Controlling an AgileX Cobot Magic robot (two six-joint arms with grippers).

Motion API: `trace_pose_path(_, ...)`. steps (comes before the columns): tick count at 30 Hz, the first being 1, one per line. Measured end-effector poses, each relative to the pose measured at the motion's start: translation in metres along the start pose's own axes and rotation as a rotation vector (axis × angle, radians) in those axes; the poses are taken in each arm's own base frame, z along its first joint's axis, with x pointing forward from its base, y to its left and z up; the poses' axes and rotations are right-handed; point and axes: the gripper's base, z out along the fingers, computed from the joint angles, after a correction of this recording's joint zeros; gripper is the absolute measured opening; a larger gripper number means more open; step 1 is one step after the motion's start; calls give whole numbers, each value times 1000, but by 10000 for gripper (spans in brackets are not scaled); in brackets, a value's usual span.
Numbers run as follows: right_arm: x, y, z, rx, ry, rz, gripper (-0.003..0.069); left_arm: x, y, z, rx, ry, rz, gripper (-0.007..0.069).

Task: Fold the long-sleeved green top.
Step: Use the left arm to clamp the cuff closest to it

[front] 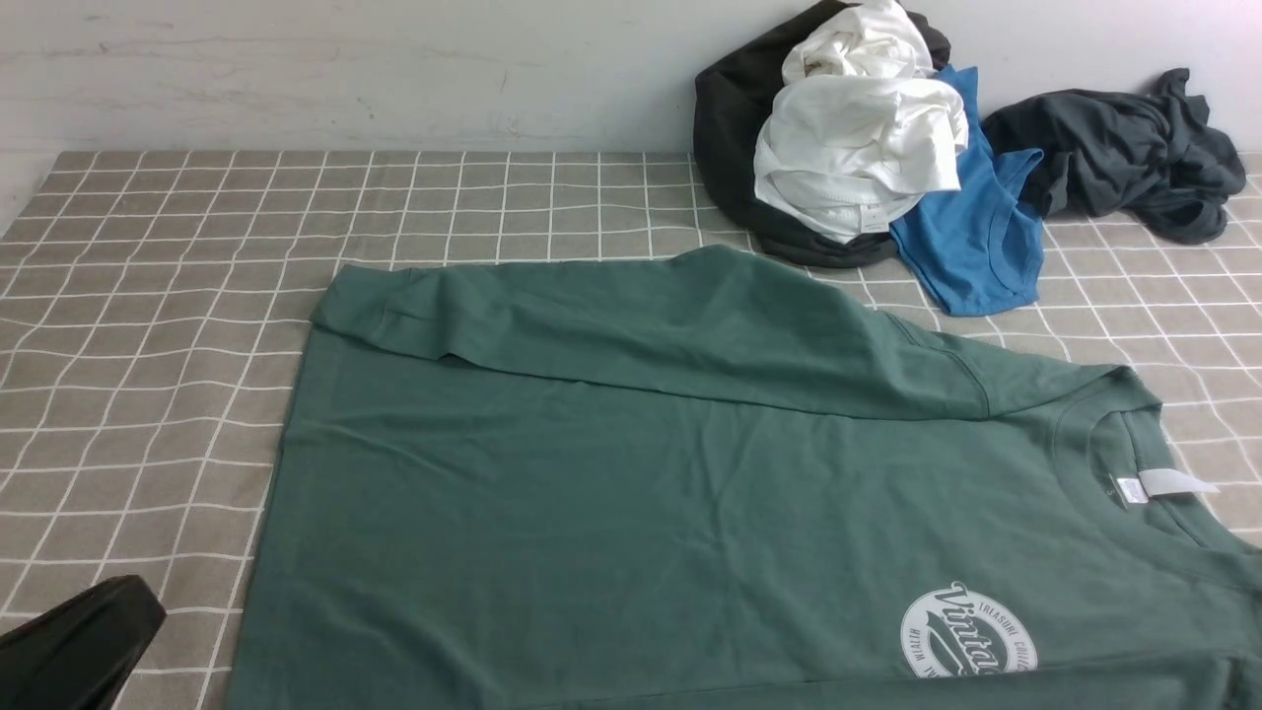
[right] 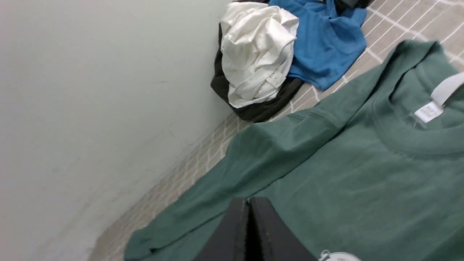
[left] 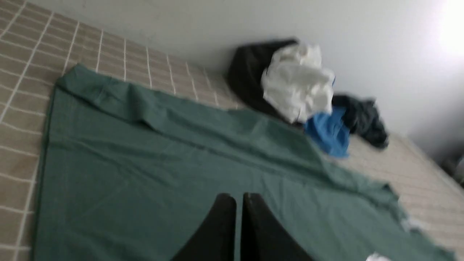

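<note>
Here, green top (front: 641,473), checked tablecloth (front: 148,296), pale wall (front: 345,69).

Indoor test bench, most likely a robot lab, not a home. The tabletop (front: 148,296) wears a brown cloth with a white grid and stands against a bare, scuffed pale wall (front: 345,69). Green top (front: 641,473) spread flat. White garment (front: 858,148), blue shirt (front: 976,247) and dark garments (front: 1124,158) heaped by the wall. Black left pincer (left: 239,203) and right pincer (right: 249,206) show above the cloth.
</note>
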Motion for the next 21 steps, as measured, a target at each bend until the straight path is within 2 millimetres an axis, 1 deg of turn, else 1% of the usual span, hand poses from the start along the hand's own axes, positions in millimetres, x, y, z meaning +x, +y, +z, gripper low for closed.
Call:
trace_pose_path(1, -3, 3, 0, 1, 1, -24, -14, -3, -1, 2, -6, 31, 16, 13)
trace_pose_path(2, -15, 14, 4, 16, 24, -153, -14, -19, -5, 11, -32, 183, 89, 13)
trace_pose_path(3, -17, 15, 5, 23, 37, -166, -14, -23, -5, 13, -38, 217, 105, 13)
trace_pose_path(4, -26, 23, 7, 22, 47, -239, -14, -30, -6, 17, -49, 287, 136, 13)
trace_pose_path(5, -30, 28, 11, 32, 77, -290, -14, -36, -6, 21, -62, 359, 163, 13)
trace_pose_path(6, -45, 43, 19, 34, 140, -424, -14, -48, -3, 31, -92, 517, 217, 13)
trace_pose_path(7, -47, 45, 20, 34, 149, -431, -14, -49, -3, 32, -94, 533, 223, 13)
trace_pose_path(8, -57, 56, 28, 31, 225, -512, -14, -53, 1, 40, -112, 645, 262, 13)
trace_pose_path(9, -63, 64, 33, 28, 291, -558, -14, -53, 3, 46, -114, 719, 288, 16)
trace_pose_path(10, -69, 71, 38, 22, 341, -591, -14, -52, 4, 51, -110, 772, 310, 22)
trace_pose_path(11, -72, 76, 46, 22, 458, -622, -14, -46, 4, 59, -87, 853, 346, 34)
trace_pose_path(12, -74, 78, 45, 19, 450, -630, -14, -46, 5, 61, -90, 861, 346, 37)
trace_pose_path(13, -75, 85, 54, 3, 590, -658, -14, -36, 3, 72, -59, 958, 386, 64)
trace_pose_path(15, -77, 97, 61, -35, 705, -689, -14, -24, 0, 83, -38, 1034, 401, 116)
trace_pose_path(16, -76, 97, 62, -38, 735, -690, -14, -22, -1, 84, -34, 1044, 407, 123)
trace_pose_path(17, -74, 102, 63, -63, 789, -703, -14, -15, 0, 89, -37, 1081, 401, 158)
trace_pose_path(18, -71, 111, 64, -111, 904, -728, -14, -2, 2, 99, -46, 1137, 392, 234)
trace_pose_path(19, -70, 111, 64, -114, 921, -729, -14, -1, 2, 100, -47, 1142, 390, 244)
trace_pose_path(20, -63, 114, 64, -143, 1037, -742, -14, 12, 5, 108, -59, 1180, 384, 318)
trace_pose_path(21, -60, 115, 64, -155, 1072, -749, -14, 16, 7, 112, -65, 1192, 382, 356)
